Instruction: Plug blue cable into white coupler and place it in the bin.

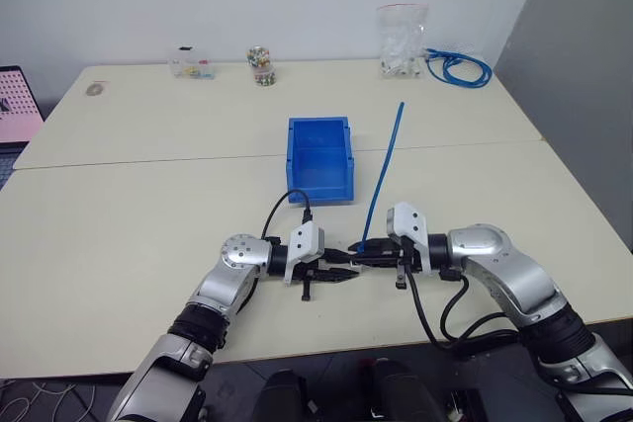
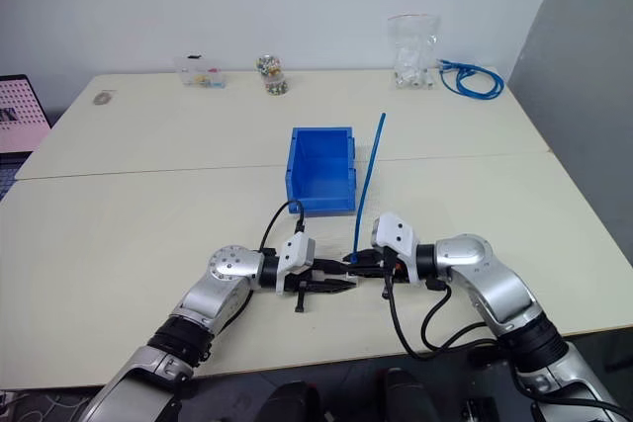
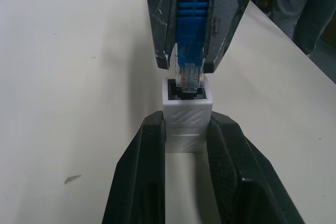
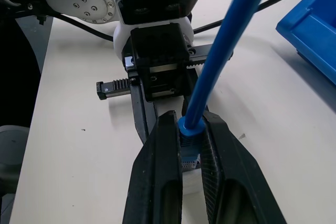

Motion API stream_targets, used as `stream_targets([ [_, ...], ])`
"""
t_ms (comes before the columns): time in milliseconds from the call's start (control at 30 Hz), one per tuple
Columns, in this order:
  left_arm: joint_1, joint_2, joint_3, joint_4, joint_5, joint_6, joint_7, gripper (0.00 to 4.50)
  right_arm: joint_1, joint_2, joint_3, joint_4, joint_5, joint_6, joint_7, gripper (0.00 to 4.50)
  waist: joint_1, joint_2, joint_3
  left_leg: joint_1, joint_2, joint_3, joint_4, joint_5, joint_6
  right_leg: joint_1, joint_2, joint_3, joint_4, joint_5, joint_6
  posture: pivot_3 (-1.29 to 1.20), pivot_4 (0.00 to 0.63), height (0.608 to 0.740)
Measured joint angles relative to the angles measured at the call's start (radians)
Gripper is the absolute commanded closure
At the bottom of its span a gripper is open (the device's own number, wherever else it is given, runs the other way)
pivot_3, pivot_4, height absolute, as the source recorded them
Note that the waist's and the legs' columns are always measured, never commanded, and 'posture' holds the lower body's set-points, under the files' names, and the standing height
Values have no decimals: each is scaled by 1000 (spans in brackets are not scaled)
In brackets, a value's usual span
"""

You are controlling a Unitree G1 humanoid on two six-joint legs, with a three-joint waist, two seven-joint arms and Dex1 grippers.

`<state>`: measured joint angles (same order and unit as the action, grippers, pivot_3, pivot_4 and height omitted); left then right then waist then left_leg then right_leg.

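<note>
two claws clamped | left claw (image 3: 186, 145): white coupler (image 3: 187, 114) | right claw (image 4: 191, 145): blue cable (image 1: 384, 170) rising toward bin (image 1: 319, 158)

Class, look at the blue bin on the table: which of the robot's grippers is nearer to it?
Roughly equal; right marginally nearer. The right gripper, shut on the blue cable, sits below the bin's right corner; the left gripper, shut on the white coupler, sits just lower.

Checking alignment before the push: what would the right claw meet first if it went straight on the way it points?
Probably the white coupler held in the left claw; the blue cable plug in the right claw already sits at its socket.
</note>
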<state>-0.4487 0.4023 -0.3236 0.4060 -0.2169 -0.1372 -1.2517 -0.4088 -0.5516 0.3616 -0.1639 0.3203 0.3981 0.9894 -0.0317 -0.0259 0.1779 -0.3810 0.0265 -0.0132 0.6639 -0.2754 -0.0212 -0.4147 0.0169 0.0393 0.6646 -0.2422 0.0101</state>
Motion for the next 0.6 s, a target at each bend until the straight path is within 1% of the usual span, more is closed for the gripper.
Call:
stream_targets([
  [200, 4, 0, 4, 0, 7, 5, 2, 3731, -1, 23, 8, 33, -35, -32, -8, 4307, -1, 0, -5, 2, 0, 0, 0, 0, 0, 2, 1, 0, 0, 0, -1, 0, 150, 740],
  [300, 4, 1, 7, 0, 9, 11, 3, 3731, -12, 25, 18, 59, -47, -68, 2, 4307, -2, -1, -6, 6, 0, 0, -1, 0, 0, 5, 2, 0, 0, -1, -1, 0, 150, 740],
  [600, 5, 0, 6, -11, 25, 22, 2, 3731, -32, 6, 54, 98, -111, -158, 52, 4307, -1, -1, -11, 7, 0, 0, -1, 0, 0, 7, 3, 1, 0, -1, -2, 0, 150, 740],
])
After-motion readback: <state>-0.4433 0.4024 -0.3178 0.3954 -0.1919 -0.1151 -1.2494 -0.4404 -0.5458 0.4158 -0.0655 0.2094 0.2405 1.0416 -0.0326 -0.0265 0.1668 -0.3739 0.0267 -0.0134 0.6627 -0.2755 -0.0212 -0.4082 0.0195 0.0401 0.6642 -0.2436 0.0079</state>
